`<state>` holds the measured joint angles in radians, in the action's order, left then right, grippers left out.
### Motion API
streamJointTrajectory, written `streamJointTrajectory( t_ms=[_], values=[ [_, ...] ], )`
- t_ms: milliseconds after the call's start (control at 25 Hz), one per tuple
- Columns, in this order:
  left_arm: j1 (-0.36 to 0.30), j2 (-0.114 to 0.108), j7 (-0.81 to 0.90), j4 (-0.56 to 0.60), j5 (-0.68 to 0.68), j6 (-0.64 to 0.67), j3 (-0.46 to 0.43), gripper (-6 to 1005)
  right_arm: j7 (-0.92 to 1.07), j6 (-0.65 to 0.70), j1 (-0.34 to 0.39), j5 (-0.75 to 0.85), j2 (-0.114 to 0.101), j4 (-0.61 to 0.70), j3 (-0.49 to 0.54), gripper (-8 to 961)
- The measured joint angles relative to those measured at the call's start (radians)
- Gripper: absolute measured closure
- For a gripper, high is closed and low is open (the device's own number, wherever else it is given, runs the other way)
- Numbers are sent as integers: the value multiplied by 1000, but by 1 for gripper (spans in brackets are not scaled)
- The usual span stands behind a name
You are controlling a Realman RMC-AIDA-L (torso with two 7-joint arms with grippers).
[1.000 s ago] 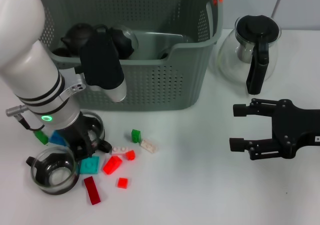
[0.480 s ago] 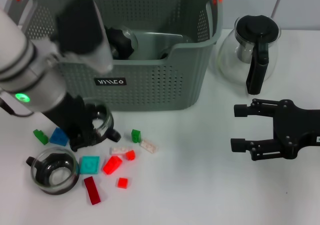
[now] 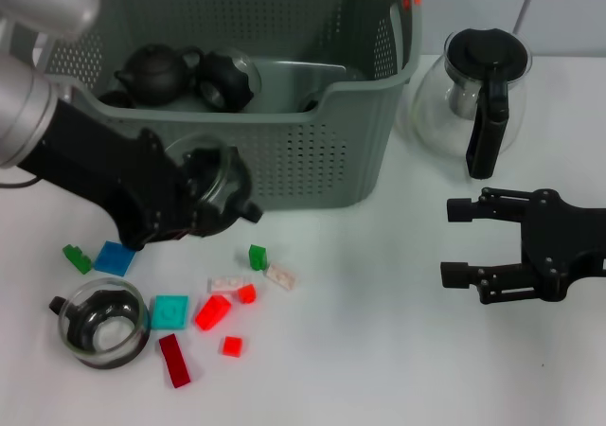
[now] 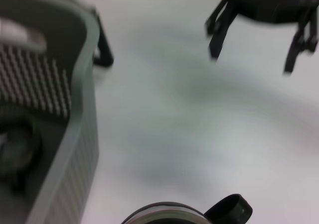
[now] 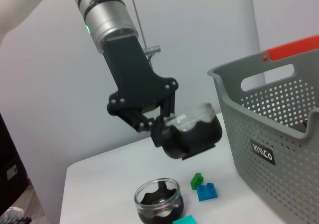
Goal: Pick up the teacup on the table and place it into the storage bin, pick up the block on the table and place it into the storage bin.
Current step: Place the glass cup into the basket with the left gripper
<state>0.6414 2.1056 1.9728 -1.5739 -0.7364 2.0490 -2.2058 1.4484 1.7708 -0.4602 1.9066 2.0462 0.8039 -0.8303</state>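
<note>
grey perforated plastic forms the storage bin (image 3: 284, 151), which stands at the back of the white table (image 3: 379, 331); inside it lie a dark teapot (image 3: 156, 66), a dark lidded pot (image 3: 227, 78) beside it, and a pale grey piece toward the right end. the left gripper (image 3: 194, 208) pinches a glass teacup (image 3: 213, 185) by its rim and holds it in the air, tilted, just in front of the bin's front wall and below its rim; the right wrist view shows this cup well clear of the tabletop. a second glass teacup (image 3: 99, 324) stands upright on the table near the front left edge, with a dark insert inside. scattered blocks lie between the two cups and to the right: a blue block (image 3: 114, 257), a teal block (image 3: 170, 310), two small green blocks (image 3: 258, 256) and several red ones (image 3: 213, 310). a glass coffee pot (image 3: 478, 90) stands just beside the bin's right end. the right gripper (image 3: 473, 241) hovers with its fingers spread over bare table, well apart from everything.
</note>
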Motion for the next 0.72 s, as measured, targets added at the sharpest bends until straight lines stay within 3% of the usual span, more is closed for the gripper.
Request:
streamJointTrajectory(
  t_ms=[160,280,400,560,720],
  values=[
    [-2,-2,-60,36,-136,-19,-93,946,-1,-3,-4,0,0,-10,0,39],
    [0,4,-88,62,-255,-133,-161,945,-4,-4,-8,0,0,-12,-3,38],
    [2,5,-90,69,-285,-208,-159,944,-6,-5,-9,0,0,-12,-1,38],
    [56,-3,-62,136,-267,-394,-137,942,-9,-4,-10,0,0,-16,0,39],
    [161,-16,39,296,-151,-631,-85,940,-21,-7,-12,0,0,-27,0,39]
  ],
)
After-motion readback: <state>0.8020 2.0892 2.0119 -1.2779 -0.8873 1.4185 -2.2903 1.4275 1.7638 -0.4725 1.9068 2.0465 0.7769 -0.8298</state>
